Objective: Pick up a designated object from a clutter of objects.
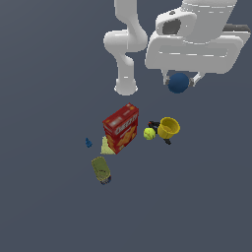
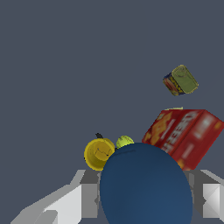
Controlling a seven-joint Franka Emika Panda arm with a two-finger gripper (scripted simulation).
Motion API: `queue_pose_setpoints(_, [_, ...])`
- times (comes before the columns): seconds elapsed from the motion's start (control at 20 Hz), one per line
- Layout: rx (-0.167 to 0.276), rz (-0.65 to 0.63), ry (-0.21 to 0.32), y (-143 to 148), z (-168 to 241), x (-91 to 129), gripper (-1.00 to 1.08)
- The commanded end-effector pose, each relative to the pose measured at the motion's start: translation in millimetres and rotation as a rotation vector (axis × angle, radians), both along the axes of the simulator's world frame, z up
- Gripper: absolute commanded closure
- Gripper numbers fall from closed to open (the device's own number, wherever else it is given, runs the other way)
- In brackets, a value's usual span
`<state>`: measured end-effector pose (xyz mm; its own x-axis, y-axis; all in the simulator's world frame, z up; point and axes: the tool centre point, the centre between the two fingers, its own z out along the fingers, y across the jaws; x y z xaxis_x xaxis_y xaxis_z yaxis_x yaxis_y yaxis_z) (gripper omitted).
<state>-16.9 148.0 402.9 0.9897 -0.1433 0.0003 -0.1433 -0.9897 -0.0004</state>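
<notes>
The pincer [image 1: 179, 81] held the dark blue ball [image 1: 178, 82] clamped between its fingers, raised well above the cracker box [image 1: 121, 127] and yellow cup [image 1: 169, 127]; the pick looked essentially complete.

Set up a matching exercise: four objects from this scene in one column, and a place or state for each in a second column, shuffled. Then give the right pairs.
Things:
1. dark blue ball
2. red cracker box
3. yellow cup
4. olive can

Places or states:
A. lying on its side, nearest the bottom of the exterior view
B. held between the fingers of the end effector
C. standing between the tiny blue piece and the yellow-green ball
D. just to the exterior view's right of the yellow-green ball

Pairs: 1-B, 2-C, 3-D, 4-A
</notes>
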Motion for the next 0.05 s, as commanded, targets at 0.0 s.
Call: queue_pose_setpoints(0.0, [0.0, 0.0, 0.0, -0.2, 2.7, 0.3, 1.08])
